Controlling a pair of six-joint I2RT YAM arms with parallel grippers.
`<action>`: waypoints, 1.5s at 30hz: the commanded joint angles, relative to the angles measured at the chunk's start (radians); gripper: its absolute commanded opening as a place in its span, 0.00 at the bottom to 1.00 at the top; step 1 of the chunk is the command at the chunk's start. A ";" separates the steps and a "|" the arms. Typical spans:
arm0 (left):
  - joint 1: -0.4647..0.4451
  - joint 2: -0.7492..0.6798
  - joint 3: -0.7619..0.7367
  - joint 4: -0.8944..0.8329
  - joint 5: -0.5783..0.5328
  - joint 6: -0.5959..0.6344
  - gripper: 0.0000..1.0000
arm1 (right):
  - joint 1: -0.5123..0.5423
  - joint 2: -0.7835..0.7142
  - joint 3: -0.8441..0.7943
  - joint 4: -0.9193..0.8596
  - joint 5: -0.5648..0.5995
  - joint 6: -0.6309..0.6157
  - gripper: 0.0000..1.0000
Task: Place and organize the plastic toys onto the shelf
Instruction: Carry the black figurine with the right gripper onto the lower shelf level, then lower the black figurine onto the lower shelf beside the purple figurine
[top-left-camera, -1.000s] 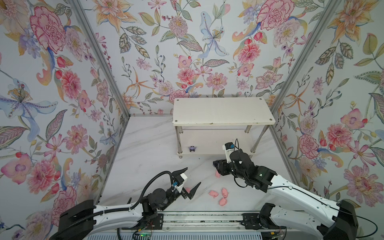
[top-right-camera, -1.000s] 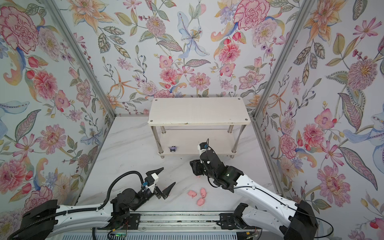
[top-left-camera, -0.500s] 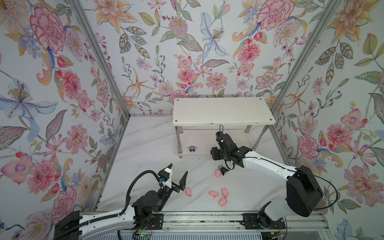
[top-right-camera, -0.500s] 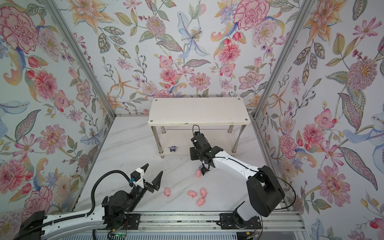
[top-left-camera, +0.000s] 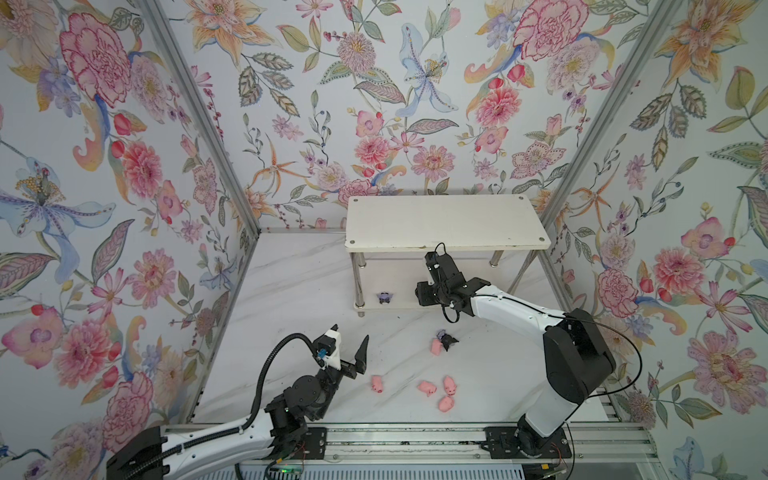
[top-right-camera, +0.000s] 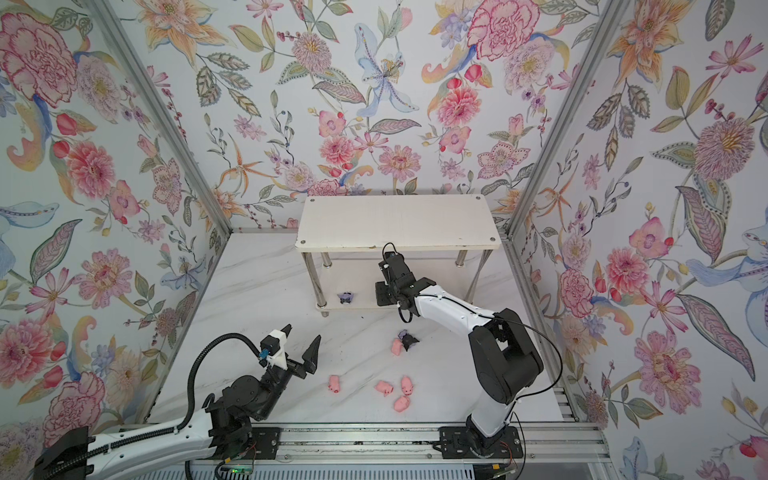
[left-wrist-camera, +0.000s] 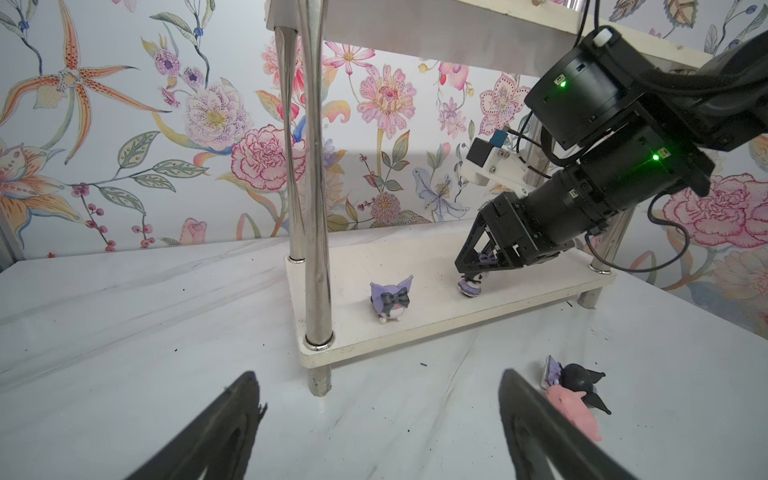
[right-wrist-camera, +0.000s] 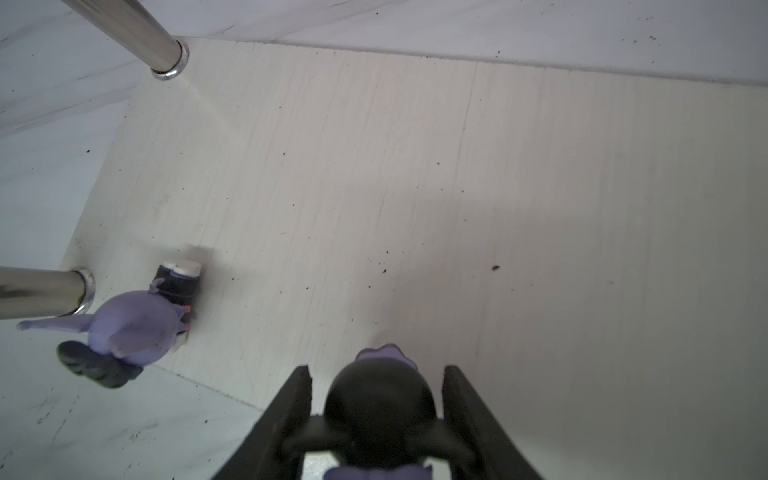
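Right gripper is in under the top board of the white two-tier shelf. Its jaws are half closed around a black-headed purple plastic figurine, held low over the lower board (touching it or not, I can't tell). The second figurine stands on that board near its left end. The third figurine lies on the white marble table, touching a pink plastic pig. Nearer the front rail are a lone pig and a cluster of three pigs. Count: three figurines, five pigs, every pig on the table. My left gripper hovers over the table, jaws spread wide, holding nothing.
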 joint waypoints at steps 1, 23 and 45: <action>0.027 0.013 -0.150 0.047 0.034 -0.018 0.90 | -0.006 0.038 0.023 -0.012 -0.021 0.000 0.21; 0.079 0.064 -0.134 0.082 0.100 -0.024 0.90 | -0.016 -0.005 0.060 -0.162 0.040 0.029 0.23; 0.089 0.055 -0.142 0.075 0.104 -0.038 0.91 | -0.060 -0.016 0.042 -0.190 0.051 0.038 0.24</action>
